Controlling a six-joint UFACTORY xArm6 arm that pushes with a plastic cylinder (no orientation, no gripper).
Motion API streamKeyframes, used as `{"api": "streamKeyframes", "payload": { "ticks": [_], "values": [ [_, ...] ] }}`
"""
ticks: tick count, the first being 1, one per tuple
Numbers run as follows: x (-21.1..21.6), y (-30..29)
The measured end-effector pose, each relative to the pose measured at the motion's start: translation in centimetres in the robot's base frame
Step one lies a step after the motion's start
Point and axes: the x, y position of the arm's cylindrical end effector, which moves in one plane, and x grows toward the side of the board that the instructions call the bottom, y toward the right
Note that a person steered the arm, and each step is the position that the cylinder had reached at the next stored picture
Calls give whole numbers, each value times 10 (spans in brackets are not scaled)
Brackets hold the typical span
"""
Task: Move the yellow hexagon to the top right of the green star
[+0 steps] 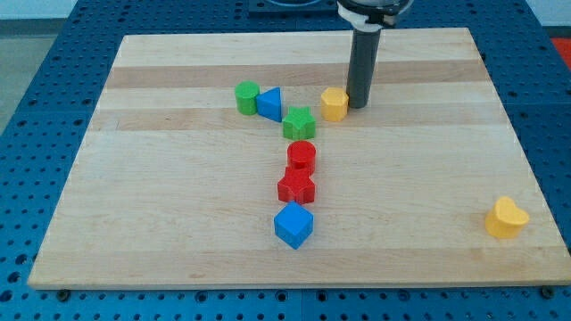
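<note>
My tip (pixel 359 106) (a bare rod, no claw to open or grip) touches the small yellow plastic hexagon block (pixel 334 103) near the wooden counter's (pixel 178 241) top edge; an off-centre shove could knock it into the green plastic star block (pixel 299 122).

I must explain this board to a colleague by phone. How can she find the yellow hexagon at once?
Start at the dark rod near the wooden board's top edge. My tip touches the yellow hexagon from the view's right. The green star sits at its lower left; the other yellow block, heart-shaped, lies far off, bottom right.
</note>
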Motion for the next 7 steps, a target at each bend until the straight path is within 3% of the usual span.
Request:
{"api": "streamKeyframes", "payload": {
  "ticks": [7],
  "values": [
    [3,-14]
  ]
}}
